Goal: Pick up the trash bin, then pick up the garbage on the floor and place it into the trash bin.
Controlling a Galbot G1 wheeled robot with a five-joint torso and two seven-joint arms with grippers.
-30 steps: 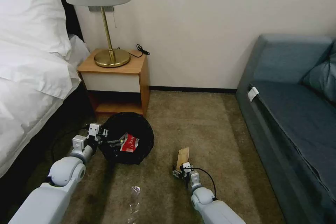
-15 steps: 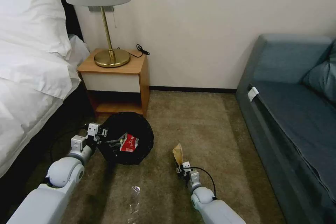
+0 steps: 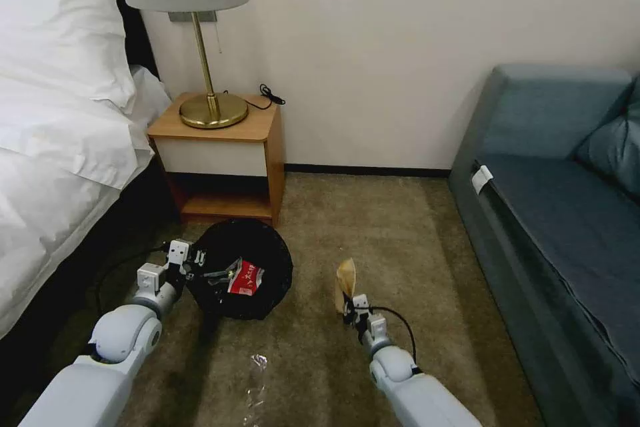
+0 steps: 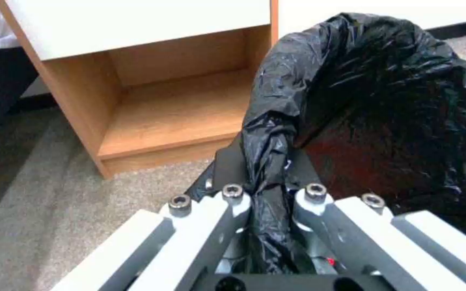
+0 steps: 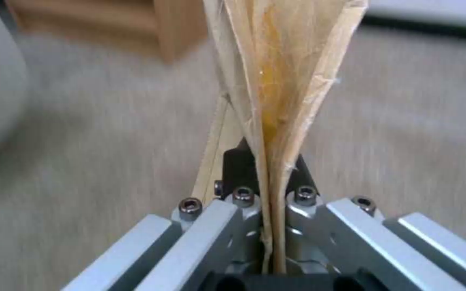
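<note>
Two arms: I have both at work, the left on the trash bin, the right on a piece of garbage.
Left gripper [image 3: 193,265]: clamped on the bin's left rim; in the left wrist view the fingers [image 4: 232,202] pinch a fold of the black bag liner [image 4: 384,101] between them.
Trash bin [image 3: 267,247]: low over the carpet [image 3: 400,227] in front of the nightstand [image 3: 220,153], its mouth tipped toward me. I cannot tell whether its base touches the floor.
Inside the bin: a red-and-white packet [image 3: 247,278] lies on the liner.
Right gripper [image 3: 349,305]: closed on the lower end of the tan paper bag [image 3: 345,278]; in the right wrist view the paper [image 5: 281,81] runs straight out from between the jaws.
Paper bag, long axis: upright, fanning wider above the grip, clear of the carpet.
Key relation: the bin's mouth lies to the left of the held bag, at roughly the same depth from me, with bare carpet between. The right arm carries the bag, so I judge that arm must swing leftward across that gap.
Risk, as I judge it: the bag is held by one thin edge and could flop or slip on the way.
Left on the floor: a clear plastic wrapper [image 3: 255,380] lies near me, between the two arms, long axis pointing away from me.
Progress: one piece binned, one in hand, the wrapper not yet fetched.
</note>
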